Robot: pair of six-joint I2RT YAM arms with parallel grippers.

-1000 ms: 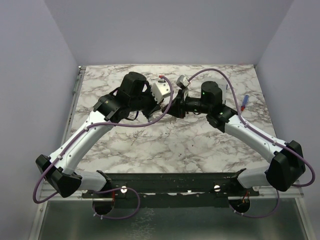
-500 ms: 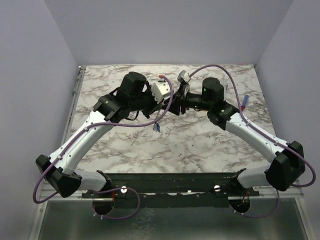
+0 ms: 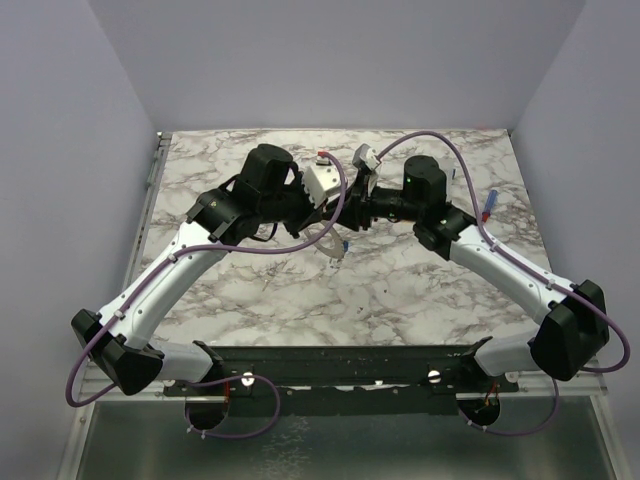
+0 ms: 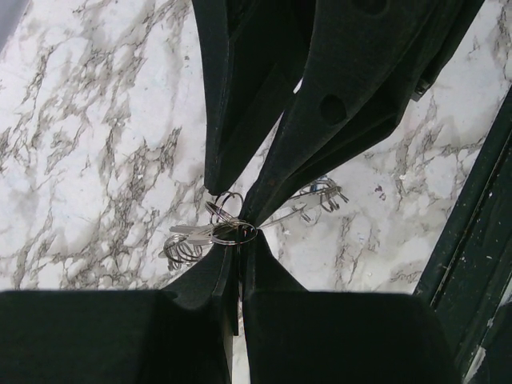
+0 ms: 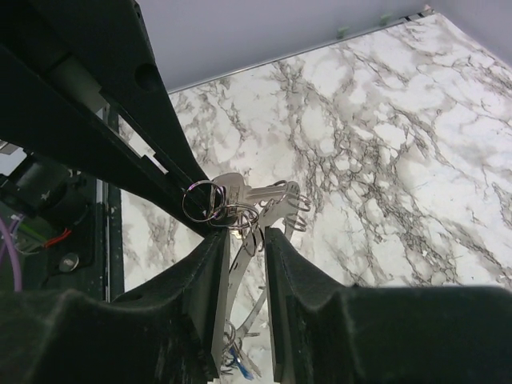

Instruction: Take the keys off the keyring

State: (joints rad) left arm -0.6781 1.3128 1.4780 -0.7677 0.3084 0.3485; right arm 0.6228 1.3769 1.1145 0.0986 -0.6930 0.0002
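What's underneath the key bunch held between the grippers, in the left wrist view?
Marble table shows around the keys; the left gripper covers whatever hangs directly below.

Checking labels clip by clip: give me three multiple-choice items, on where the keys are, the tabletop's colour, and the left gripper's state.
1. The key bunch is: A between the left gripper and right gripper tips; B at the table's edge; C out of sight.
2. The table is: A green; B white-grey marble; C black.
3. The left gripper is: A wide open; B shut on the key bunch; C hidden.
A: both wrist views show it there. B: veined marble. B: its fingers meet on the bunch.
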